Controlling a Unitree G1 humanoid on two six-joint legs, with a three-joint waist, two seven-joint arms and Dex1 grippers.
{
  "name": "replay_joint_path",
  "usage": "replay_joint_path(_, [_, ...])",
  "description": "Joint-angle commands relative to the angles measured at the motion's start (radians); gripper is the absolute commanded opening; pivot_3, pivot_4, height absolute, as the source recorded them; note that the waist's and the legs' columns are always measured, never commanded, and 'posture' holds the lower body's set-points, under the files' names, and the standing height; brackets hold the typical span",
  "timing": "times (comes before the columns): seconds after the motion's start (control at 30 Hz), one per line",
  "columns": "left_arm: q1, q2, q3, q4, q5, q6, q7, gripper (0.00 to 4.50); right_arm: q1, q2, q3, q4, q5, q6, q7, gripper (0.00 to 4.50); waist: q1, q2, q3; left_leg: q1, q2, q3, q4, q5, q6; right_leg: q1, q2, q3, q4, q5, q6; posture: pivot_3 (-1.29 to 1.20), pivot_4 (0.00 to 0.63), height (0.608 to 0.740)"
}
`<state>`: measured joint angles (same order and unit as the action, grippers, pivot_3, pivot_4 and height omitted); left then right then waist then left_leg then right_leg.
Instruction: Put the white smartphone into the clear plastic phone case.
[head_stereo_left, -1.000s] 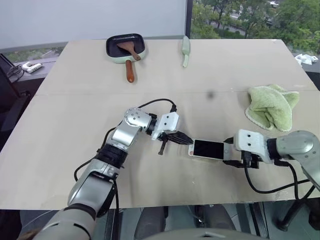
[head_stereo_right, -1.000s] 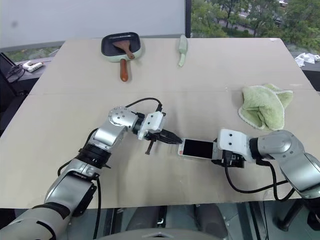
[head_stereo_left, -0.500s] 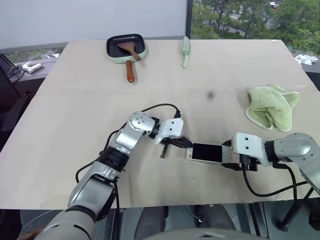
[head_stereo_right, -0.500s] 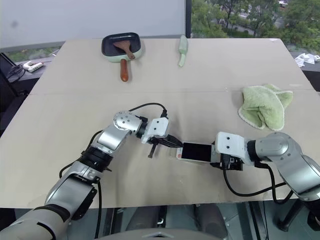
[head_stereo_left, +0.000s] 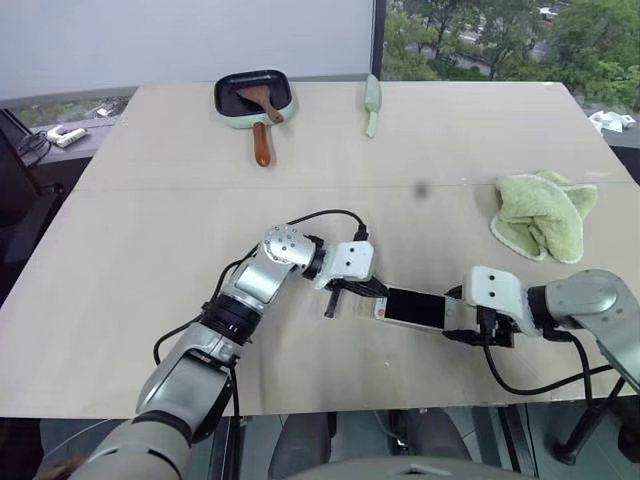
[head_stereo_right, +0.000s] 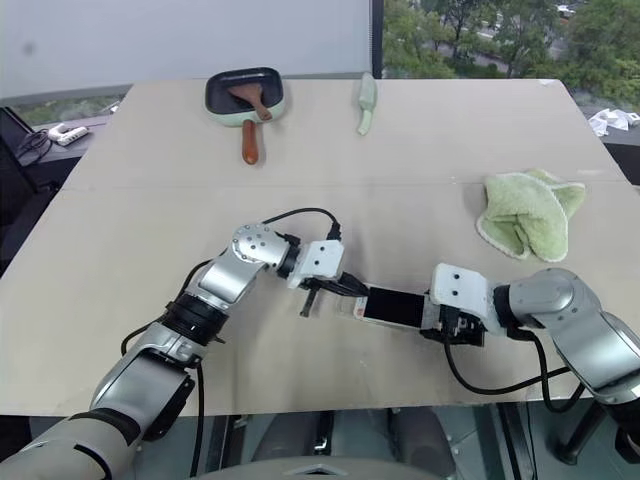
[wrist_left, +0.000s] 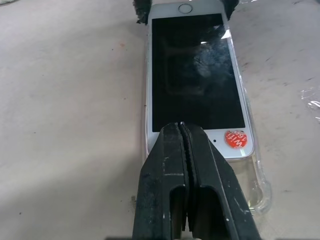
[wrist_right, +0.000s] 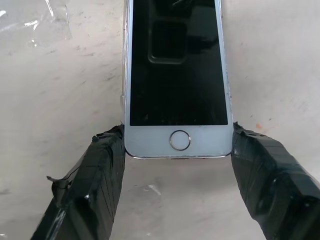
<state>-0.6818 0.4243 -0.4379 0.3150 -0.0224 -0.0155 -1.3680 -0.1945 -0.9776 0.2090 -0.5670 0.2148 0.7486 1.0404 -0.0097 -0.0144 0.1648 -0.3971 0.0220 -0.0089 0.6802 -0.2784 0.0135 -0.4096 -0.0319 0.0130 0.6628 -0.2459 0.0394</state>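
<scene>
The white smartphone (head_stereo_left: 415, 308) lies screen up on the table near its front edge. Its white border carries a small red sticker at the end away from the home button. The clear plastic phone case (wrist_left: 257, 187) shows as a glinting rim around that sticker end. My left gripper (head_stereo_left: 378, 292) is shut, and its closed tips (wrist_left: 181, 125) rest on the screen beside the sticker. My right gripper (head_stereo_left: 452, 318) holds the home-button end, with one taped finger (wrist_right: 100, 165) against each side of the phone.
A green terry cloth (head_stereo_left: 543, 215) lies at the right. At the back are a dark square pan with a wooden spatula (head_stereo_left: 252, 95) and a pale green utensil (head_stereo_left: 372, 100). A scrap of clear film (wrist_right: 50, 25) lies beside the phone. The table's front edge is close behind both hands.
The left gripper's closed tips have slid from the phone's end edge onto its screen. The phone, still in the right gripper, has sunk a little toward the table.
</scene>
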Motion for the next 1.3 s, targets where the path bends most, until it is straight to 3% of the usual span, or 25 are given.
replay_joint_path(0.03, [0.010, 0.001, -0.035, 0.025, 0.046, 0.004, 0.009, 0.00, 0.025, -0.015, 0.007, -0.046, 0.046, 0.055, 0.016, 3.83, 0.003, 0.000, -0.001, 0.000, 0.000, 0.000, 0.000, 0.000, 0.000, 0.000, 0.000, 0.000, 0.000, 0.000, 0.000, 0.00, 0.150, 0.740])
replay_joint_path(0.1, [0.009, -0.001, -0.038, 0.030, 0.048, 0.002, 0.012, 0.00, 0.024, -0.004, -0.001, -0.042, 0.053, 0.068, 0.004, 4.45, 0.004, -0.001, -0.001, 0.000, 0.000, 0.000, 0.001, 0.000, 0.001, 0.001, 0.000, -0.001, 0.000, 0.000, 0.000, 0.00, 0.150, 0.740])
replay_joint_path(0.4, [0.009, -0.004, -0.046, 0.049, 0.057, -0.019, 0.013, 0.00, 0.017, 0.024, -0.110, -0.010, 0.113, 0.086, -0.043, 4.45, 0.004, -0.001, -0.001, 0.000, 0.000, 0.000, 0.003, -0.001, 0.001, 0.002, 0.000, -0.001, 0.000, 0.000, 0.000, 0.00, 0.150, 0.740])
replay_joint_path(0.67, [0.016, -0.006, -0.043, 0.055, 0.061, -0.035, 0.017, 0.00, 0.090, -0.058, -0.217, -0.010, 0.168, 0.099, -0.018, 4.45, 0.008, -0.001, -0.002, 0.001, 0.000, 0.000, 0.004, -0.001, 0.002, 0.002, 0.000, 0.000, 0.000, 0.000, 0.001, 0.00, 0.150, 0.740])
replay_joint_path(0.77, [0.002, -0.007, -0.009, 0.015, 0.037, -0.037, 0.033, 0.00, 0.100, -0.080, -0.226, -0.015, 0.175, 0.097, -0.012, 3.63, 0.008, 0.000, -0.002, 0.001, 0.000, 0.000, 0.004, -0.001, 0.002, 0.002, 0.000, 0.000, 0.001, 0.000, 0.001, 0.00, 0.150, 0.740])
replay_joint_path(1.03, [-0.039, 0.079, 0.098, -0.155, -0.018, 0.054, 0.055, 0.00, 0.072, -0.103, -0.174, -0.015, 0.170, 0.079, -0.009, 0.01, 0.003, -0.001, -0.002, 0.000, 0.000, -0.001, 0.004, -0.001, 0.002, 0.002, 0.000, 0.000, 0.000, 0.000, 0.001, 0.00, 0.150, 0.740])
replay_joint_path(1.3, [0.005, 0.229, 0.172, -0.218, -0.026, 0.130, 0.055, 0.00, 0.066, -0.129, -0.164, -0.020, 0.173, 0.090, 0.003, 0.01, 0.000, -0.001, -0.002, 0.000, 0.000, 0.000, 0.004, -0.001, 0.002, 0.002, 0.000, 0.000, 0.000, 0.000, 0.001, 0.00, 0.150, 0.740])
